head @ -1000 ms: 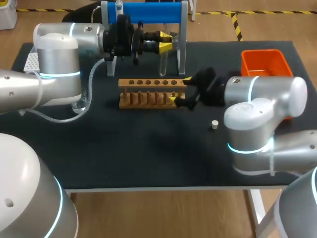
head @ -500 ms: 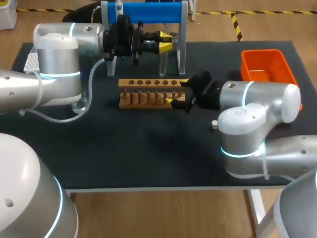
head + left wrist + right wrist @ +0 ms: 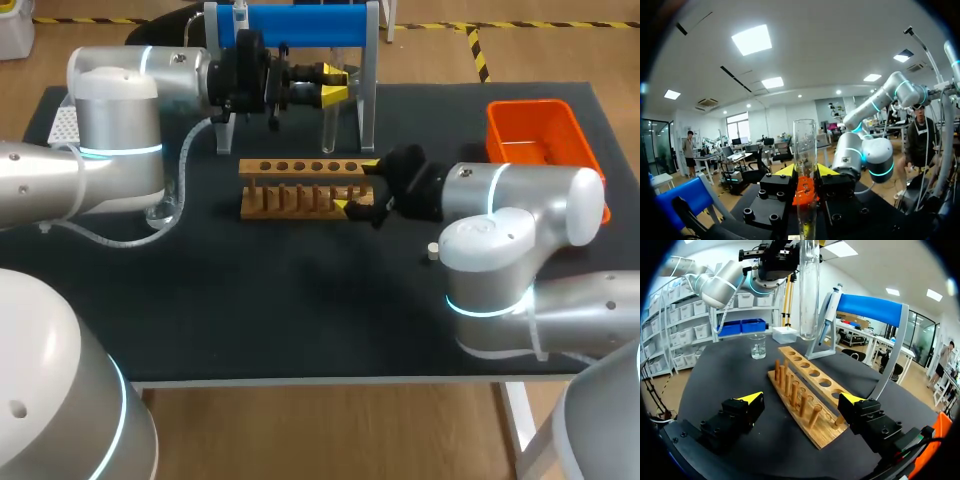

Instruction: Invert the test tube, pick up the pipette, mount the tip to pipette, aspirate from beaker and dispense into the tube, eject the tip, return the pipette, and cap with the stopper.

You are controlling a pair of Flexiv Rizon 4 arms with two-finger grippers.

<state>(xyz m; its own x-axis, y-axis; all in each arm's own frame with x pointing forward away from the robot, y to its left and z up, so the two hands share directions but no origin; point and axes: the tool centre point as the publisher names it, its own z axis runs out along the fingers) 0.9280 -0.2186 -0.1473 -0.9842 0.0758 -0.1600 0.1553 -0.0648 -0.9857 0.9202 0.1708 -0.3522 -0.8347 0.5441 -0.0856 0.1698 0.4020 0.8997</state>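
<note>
Test tube (image 3: 805,145) upright, clamped in left gripper (image 3: 335,84) behind the rack (image 3: 300,185) (contents: can't tell). Right gripper (image 3: 360,183) spread wide, astride rack's rt end. Beaker (image 3: 758,346) past rack's far end; stopper (image 3: 433,251) and orange bin (image 3: 535,130) right of rack.

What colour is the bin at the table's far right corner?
The bin is orange, clearest in the head view.

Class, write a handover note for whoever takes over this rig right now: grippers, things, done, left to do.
Left gripper: shut on the test tube, upright, raised beside the blue stand.
Right gripper: open, astride the end of the wooden rack.
Pipette hangs on the stand; beaker and stopper stand on the table.
Done: tube in hand, mouth up.
Left: pipette pickup, tip, aspirate, dispense, eject, return, cap.
</note>
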